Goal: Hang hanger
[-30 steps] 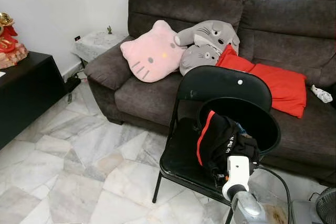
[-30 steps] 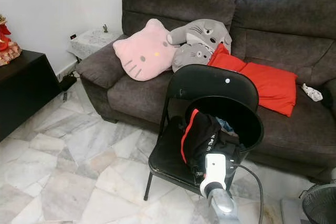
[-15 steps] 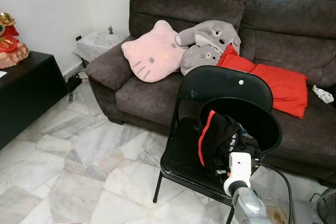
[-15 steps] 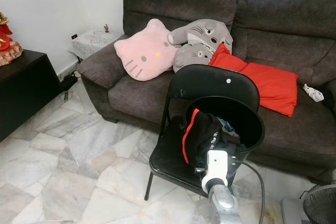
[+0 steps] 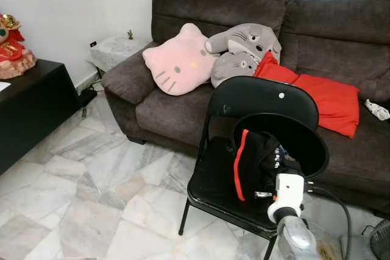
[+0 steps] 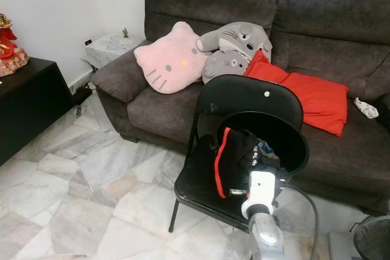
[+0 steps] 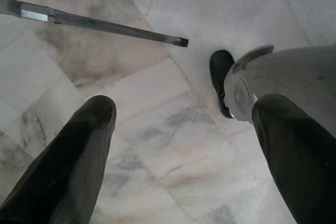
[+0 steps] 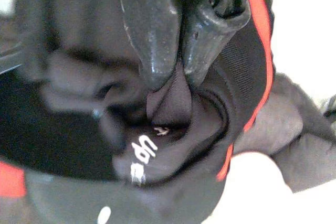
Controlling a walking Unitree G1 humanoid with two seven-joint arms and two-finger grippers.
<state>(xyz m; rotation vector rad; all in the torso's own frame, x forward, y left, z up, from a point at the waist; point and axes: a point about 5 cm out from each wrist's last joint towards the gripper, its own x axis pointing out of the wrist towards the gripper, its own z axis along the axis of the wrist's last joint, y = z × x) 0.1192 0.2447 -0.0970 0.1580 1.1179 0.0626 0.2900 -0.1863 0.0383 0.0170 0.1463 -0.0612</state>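
Observation:
A black garment with a red stripe (image 5: pixel 253 162) spills out of a round black basket (image 5: pixel 314 144) that rests on a black folding chair (image 5: pixel 259 98). My right arm (image 5: pixel 286 196) reaches into the basket from the front. In the right wrist view my right gripper (image 8: pixel 172 74) is shut, with a fold of the black garment (image 8: pixel 173 103) pinched between its fingertips. I cannot make out a hanger. My left gripper (image 7: pixel 184 129) hangs open above the marble floor (image 7: pixel 173 145) with nothing between its fingers.
A dark brown sofa (image 5: pixel 183 108) behind the chair holds a pink cat cushion (image 5: pixel 180 62), grey plush toys (image 5: pixel 244 47) and a red cushion (image 5: pixel 323 98). A black cabinet (image 5: pixel 27 111) stands at the left. A fan (image 6: pixel 372 238) sits at the lower right. A thin metal bar (image 7: pixel 100 22) lies near my foot (image 7: pixel 220 80).
My right arm has edged slightly to the right at the basket, still on the garment. The whole picture has drifted a little, so the camera moved.

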